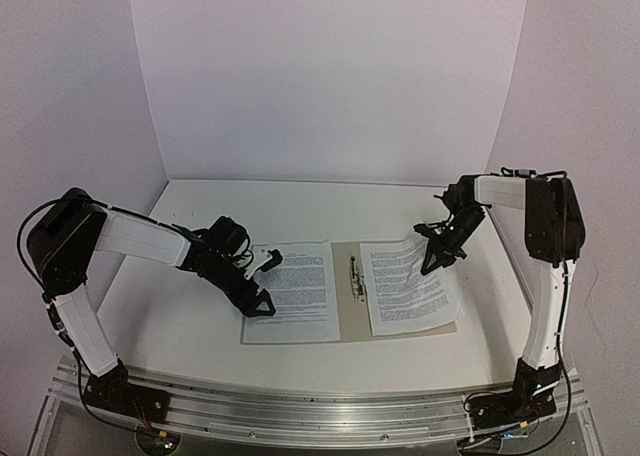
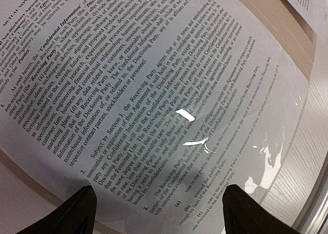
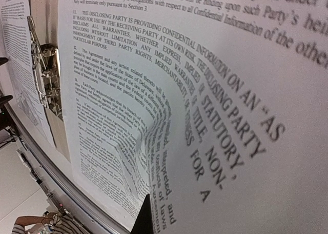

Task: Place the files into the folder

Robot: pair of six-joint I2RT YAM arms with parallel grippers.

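So, far corner of right file (image 1: 410, 291) in closed right claw (image 1: 436, 251); left file (image 1: 300, 296) beneath open left claw (image 1: 265, 284).

A robot test lab — bare pale walls (image 1: 330, 76), a white table (image 1: 180, 306), an aluminium mounting rail (image 1: 320, 411).

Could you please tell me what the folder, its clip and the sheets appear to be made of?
Folder: matte tan cardboard, probably.
Clip: shiny metal, judging by its glint.
Sheets: thin white printed paper; the right one buckles softly.
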